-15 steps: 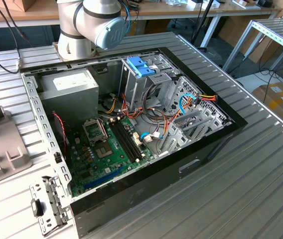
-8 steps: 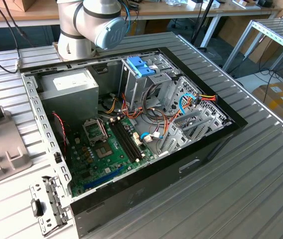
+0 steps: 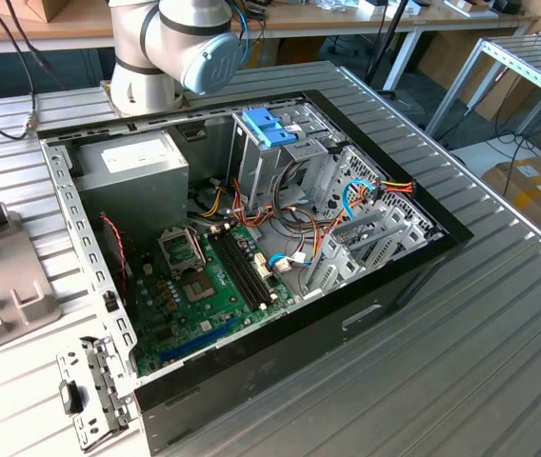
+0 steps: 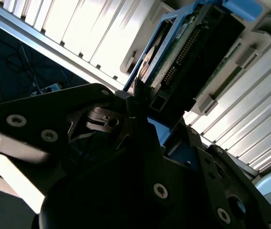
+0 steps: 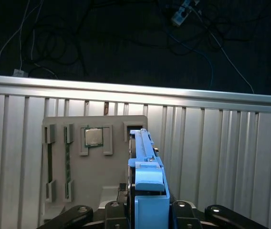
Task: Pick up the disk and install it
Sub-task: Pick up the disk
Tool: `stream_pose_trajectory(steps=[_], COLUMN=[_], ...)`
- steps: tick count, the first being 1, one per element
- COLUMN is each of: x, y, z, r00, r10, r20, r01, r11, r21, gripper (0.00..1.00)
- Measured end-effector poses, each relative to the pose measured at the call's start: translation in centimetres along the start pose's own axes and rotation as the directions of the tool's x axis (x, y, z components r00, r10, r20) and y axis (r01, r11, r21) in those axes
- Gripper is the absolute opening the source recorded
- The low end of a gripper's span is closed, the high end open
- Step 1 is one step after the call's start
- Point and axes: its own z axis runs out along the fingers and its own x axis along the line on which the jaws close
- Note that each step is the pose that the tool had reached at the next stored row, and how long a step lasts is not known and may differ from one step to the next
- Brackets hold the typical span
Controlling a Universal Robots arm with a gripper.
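The tool (image 5: pixel 148 212) straddles the disk (image 5: pixel 143 145), upright in the grey tray (image 5: pixel 59 167) beside a chip (image 5: pixel 93 137); the disk is clenched.

No lettering can be read anywhere. In the exterior view a white label lies on the power supply (image 3: pixel 135 164) inside the open computer case (image 3: pixel 413 257), a pale emblem marks the robot arm's joint cap (image 3: pixel 215 63), and white stickers sit on the cardboard box (image 3: pixel 537 190) at the exterior view's right, all with print too small to tell. The disk (image 4: pixel 183 52), gripped in the claw (image 4: pixel 136 102), shows its green circuit board edge in the second wrist view, and the processor chip (image 5: pixel 93 137) in the grey holder tray (image 5: pixel 107 171) shows its metal lid in the first wrist view, neither legibly marked.
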Motion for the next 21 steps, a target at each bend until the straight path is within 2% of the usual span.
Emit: stream_pose_trajectory(steps=[8,21], x=[-0.03,-0.05], y=[0.00,0.01], z=[-1.00,-1.84], r00=[1.0000,1.0000], r10=[0.000,0.000], r20=[0.0003,0.0009], r01=[0.000,0.000], r11=[1.0000,1.0000], r21=[0.0000,-0.0001], gripper=[0.37,0.37])
